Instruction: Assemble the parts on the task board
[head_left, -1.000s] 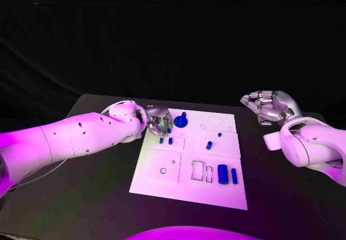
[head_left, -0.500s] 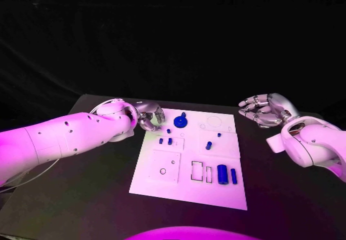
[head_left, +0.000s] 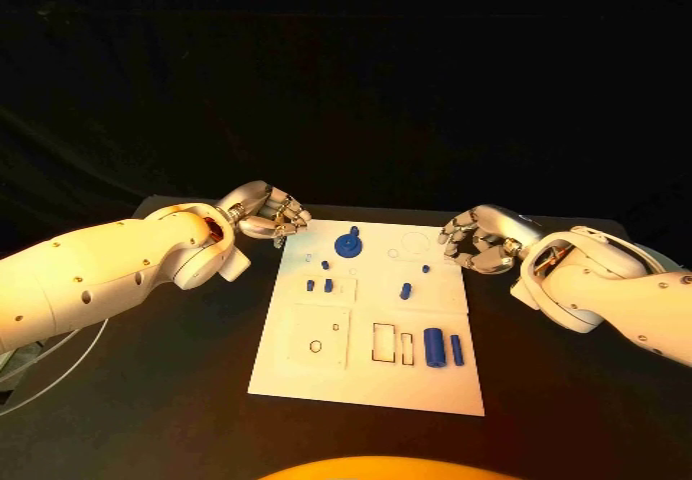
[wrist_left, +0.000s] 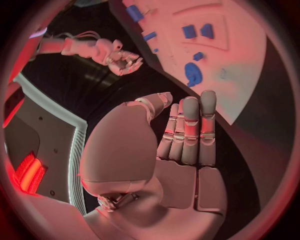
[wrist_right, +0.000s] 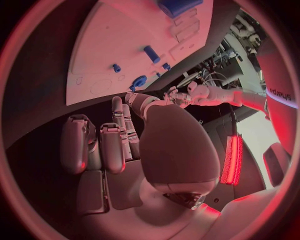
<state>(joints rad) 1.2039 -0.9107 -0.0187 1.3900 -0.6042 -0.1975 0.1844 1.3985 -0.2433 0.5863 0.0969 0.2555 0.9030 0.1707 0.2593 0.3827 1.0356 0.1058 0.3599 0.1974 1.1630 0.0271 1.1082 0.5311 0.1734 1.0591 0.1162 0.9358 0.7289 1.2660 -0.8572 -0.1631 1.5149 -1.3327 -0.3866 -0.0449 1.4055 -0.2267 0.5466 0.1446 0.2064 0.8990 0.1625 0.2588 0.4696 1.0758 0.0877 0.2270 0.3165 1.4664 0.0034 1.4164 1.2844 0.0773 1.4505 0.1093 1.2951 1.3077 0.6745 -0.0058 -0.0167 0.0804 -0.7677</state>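
Beside the far left corner of the task board (head_left: 378, 385), the left hand (head_left: 270, 213) hangs over the black table (head_left: 173, 400), fingers straight and close together, palm bare: released, grasping nothing. Nearest its fingertips is the round blue part with a knob (head_left: 348, 243), standing at the board's far end. The right hand (head_left: 477, 240) hovers at the board's opposite edge with fingers curled in, also carrying nothing. Closest to it are a small blue peg (head_left: 427, 269) and a short blue cylinder (head_left: 405, 291); farther toward the robot lie a thick blue cylinder (head_left: 434, 347) and a slim blue bar (head_left: 457, 348) beside two unfilled rectangular slots (head_left: 385, 342).

No part seems picked yet, so the step in hand is likely a first grasp. Doing it well probably means choosing one piece, lowering from above, pinching it at mid-length so it stays aligned, and keeping the other hand off the board.
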